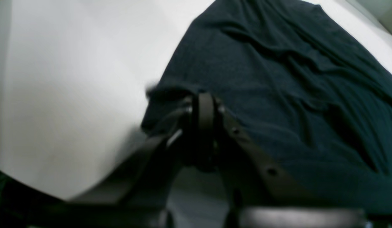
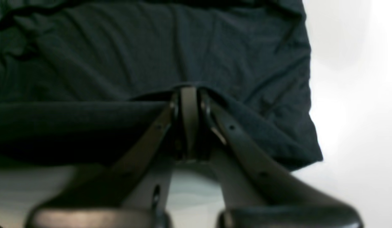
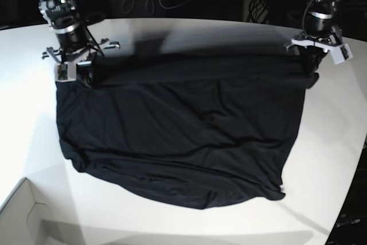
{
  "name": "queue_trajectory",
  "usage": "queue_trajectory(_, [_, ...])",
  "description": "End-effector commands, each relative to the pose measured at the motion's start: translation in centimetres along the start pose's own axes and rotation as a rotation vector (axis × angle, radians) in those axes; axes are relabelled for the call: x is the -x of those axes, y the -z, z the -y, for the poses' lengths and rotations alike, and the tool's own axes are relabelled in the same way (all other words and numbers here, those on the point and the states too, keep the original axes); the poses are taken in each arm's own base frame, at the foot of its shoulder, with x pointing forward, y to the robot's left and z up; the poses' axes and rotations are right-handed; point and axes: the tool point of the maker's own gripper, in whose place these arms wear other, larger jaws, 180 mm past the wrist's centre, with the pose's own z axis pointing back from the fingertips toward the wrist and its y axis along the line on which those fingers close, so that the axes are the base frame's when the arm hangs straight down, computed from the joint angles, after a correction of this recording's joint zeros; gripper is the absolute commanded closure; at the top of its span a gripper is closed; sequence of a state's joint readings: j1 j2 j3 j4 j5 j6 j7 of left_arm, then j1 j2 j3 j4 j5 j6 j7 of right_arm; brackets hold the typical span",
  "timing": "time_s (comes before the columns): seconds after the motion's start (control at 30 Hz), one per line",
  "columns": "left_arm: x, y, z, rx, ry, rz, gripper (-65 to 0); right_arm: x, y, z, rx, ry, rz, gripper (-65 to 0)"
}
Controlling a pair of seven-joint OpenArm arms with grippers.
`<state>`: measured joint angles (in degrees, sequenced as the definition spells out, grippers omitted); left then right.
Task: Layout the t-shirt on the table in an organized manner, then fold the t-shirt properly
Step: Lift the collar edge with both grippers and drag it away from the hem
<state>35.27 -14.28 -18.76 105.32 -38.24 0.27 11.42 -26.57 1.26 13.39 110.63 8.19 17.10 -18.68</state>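
Base view: the t-shirt [image 3: 178, 136] is seen spread on the white worktop [image 3: 172, 32], stretched between both pincers. One far corner is clamped by the left pincer [image 1: 204, 104], the other by the right pincer [image 2: 189, 98].

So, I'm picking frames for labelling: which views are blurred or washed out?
Left wrist: soft, the left gripper smeared, the table glaring white. Right wrist: the t-shirt fairly clear, the right gripper soft, table blown out at right. Base: sharpest, with arm shadows on the table.
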Motion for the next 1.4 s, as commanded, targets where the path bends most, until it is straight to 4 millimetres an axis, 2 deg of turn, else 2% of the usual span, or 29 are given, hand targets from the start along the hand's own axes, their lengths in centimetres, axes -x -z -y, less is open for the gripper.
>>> queue_trajectory(0.0, [-1.2,0.5,0.2,0.008,0.005,0.026,-0.1,-1.2,0.2,0.1,-0.002,-0.003,0.046,0.0])
queue_trajectory(0.27, [0.5,2.7,0.6,0.002,-0.049,-0.048,-0.4,-0.8,1.8,0.4,0.000,0.016,0.038,0.0])
queue_trajectory(0.67, [-1.0,4.5,1.3,0.018,-0.061,-0.010,-0.5,-0.9,2.7,0.6,0.002,0.022,0.041,0.0])
queue_trajectory(0.77, [-0.5,4.9,0.9,0.008,-0.068,-0.023,-0.5,-0.2,2.9,0.8,0.004,0.029,0.022,0.0])
queue_trajectory(1.07, [2.6,5.8,-1.4,-0.048,-0.085,-0.104,-1.3,0.0,3.1,1.1,0.006,0.020,0.015,0.0])
queue_trajectory(1.13, [3.3,5.9,-1.8,-0.060,-0.089,-0.120,-5.4,-0.1,3.1,1.1,0.006,0.019,0.016,0.0])
queue_trajectory(1.23, [4.1,5.8,-2.4,-0.074,-0.092,-0.141,-15.2,-0.1,3.1,1.1,0.006,0.019,0.016,0.0])
queue_trajectory(1.37, [4.1,5.6,-2.8,-0.085,-0.092,-0.142,-28.3,0.0,3.1,1.1,0.006,0.019,0.015,0.0])
